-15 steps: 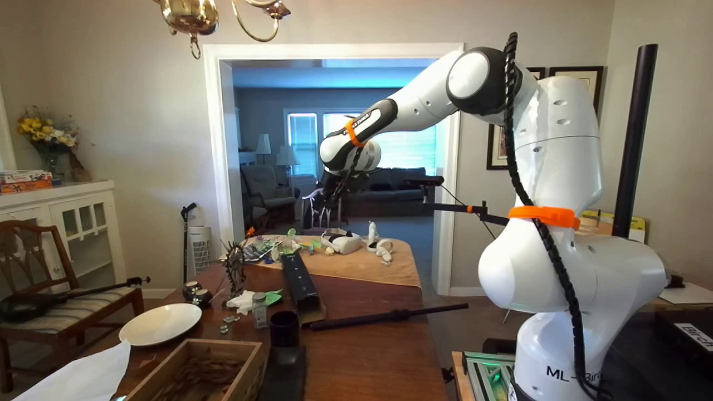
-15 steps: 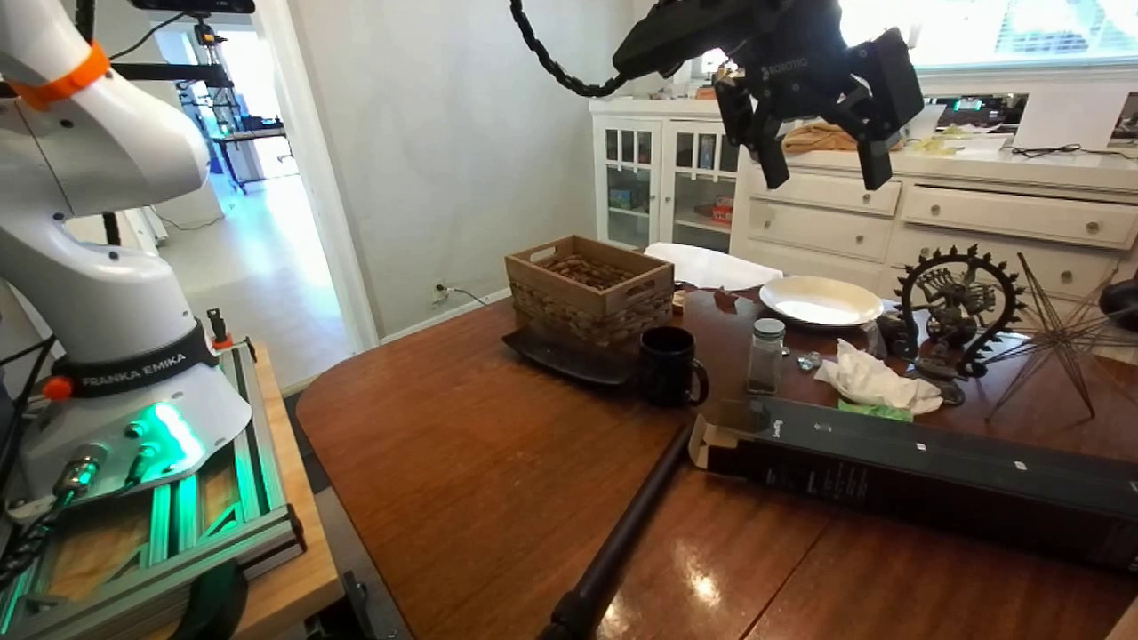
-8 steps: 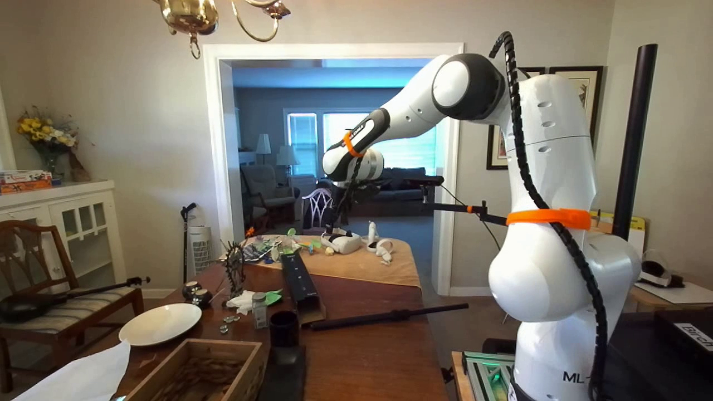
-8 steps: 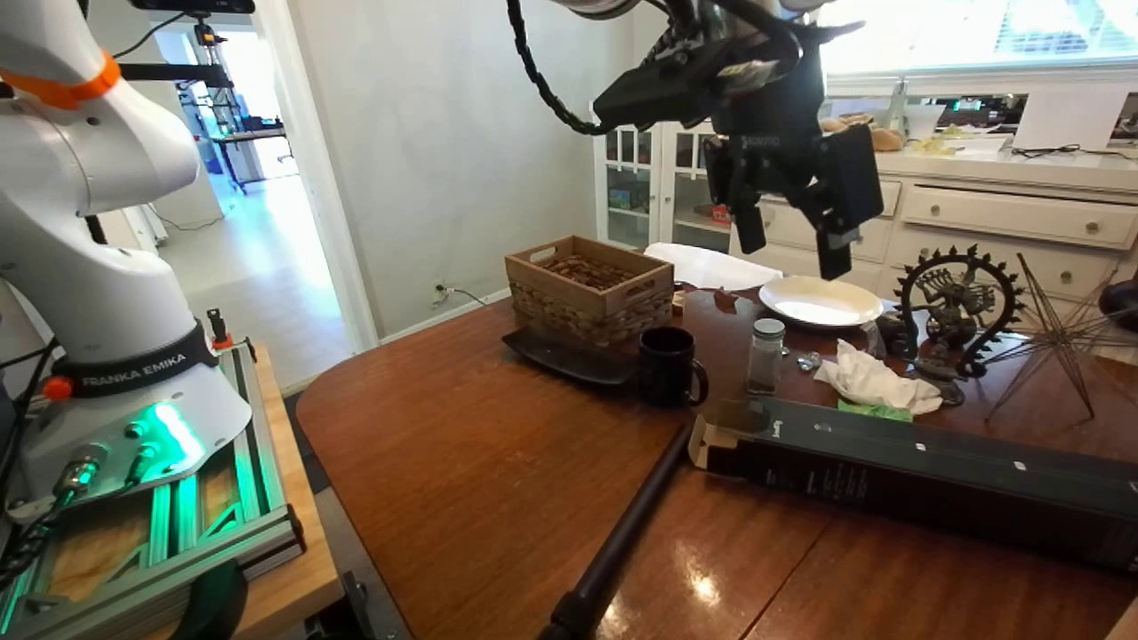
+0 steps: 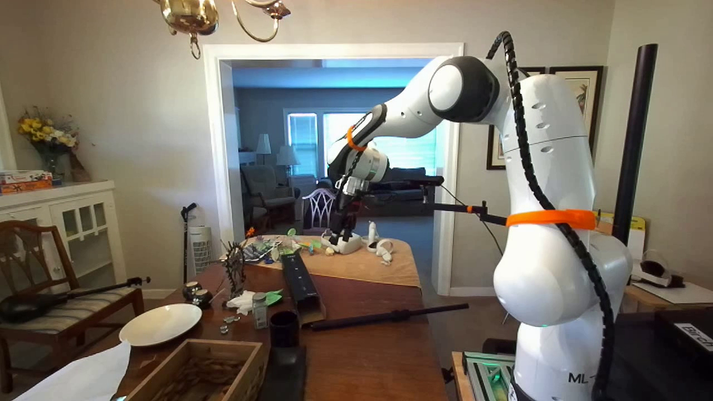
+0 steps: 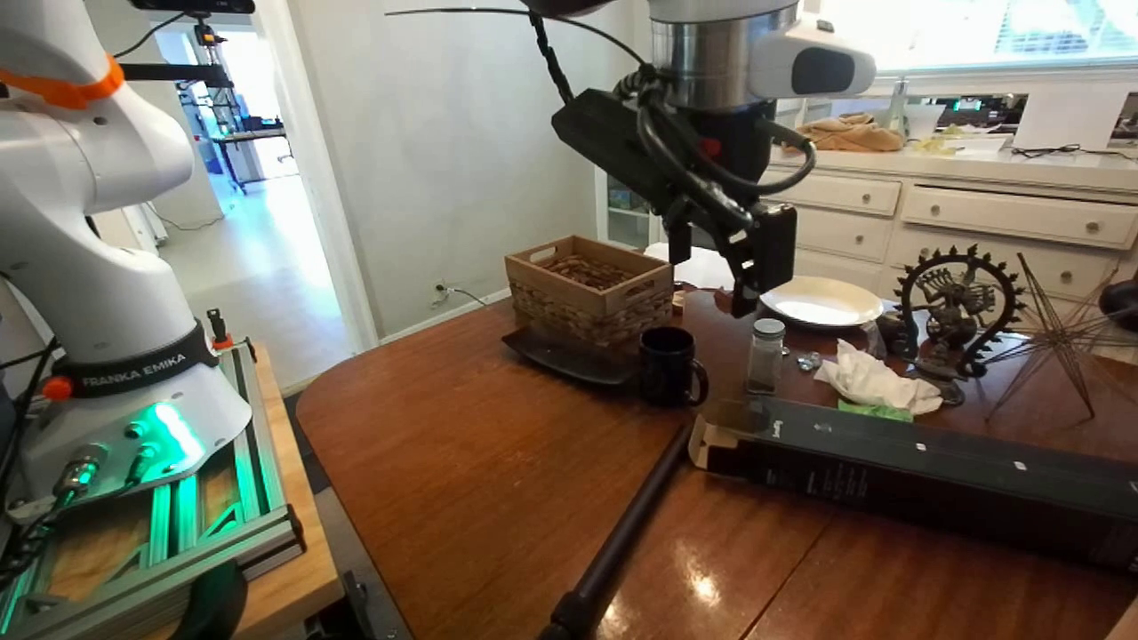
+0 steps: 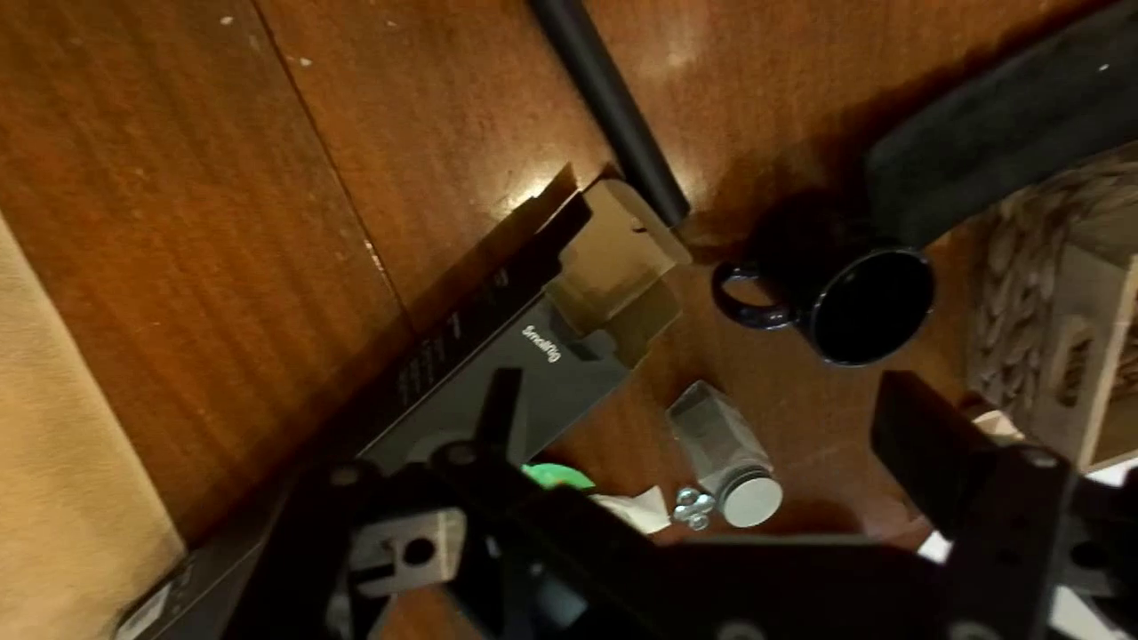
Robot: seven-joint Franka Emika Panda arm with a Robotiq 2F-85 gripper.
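Observation:
My gripper [image 7: 701,387] stands open above the table, its two black fingers wide apart with nothing between them. In the wrist view a clear jar [image 7: 716,431] with a pale lid shows in the gap, lower down on the table. A dark mug [image 7: 867,307] lies beyond the jar, towards the right finger. The left finger overlaps a long black box [image 7: 569,373] with an open cardboard end. In an exterior view the gripper [image 6: 713,276] hangs over the area behind the mug [image 6: 665,364] and jar [image 6: 765,356], touching neither. Both stand upright.
A wooden basket [image 6: 591,307] rests by a dark tray [image 6: 569,360]. A white plate [image 6: 822,302], crumpled tissue [image 6: 876,378], metal statue [image 6: 958,311] and wire star [image 6: 1058,338] stand farther along. A black pole [image 6: 631,524] lies across the table near the box.
The arm has lowered and the wrist has turned, so the gripper has come down towards the table and points more steeply downward. It stays open. The things on the table have not moved.

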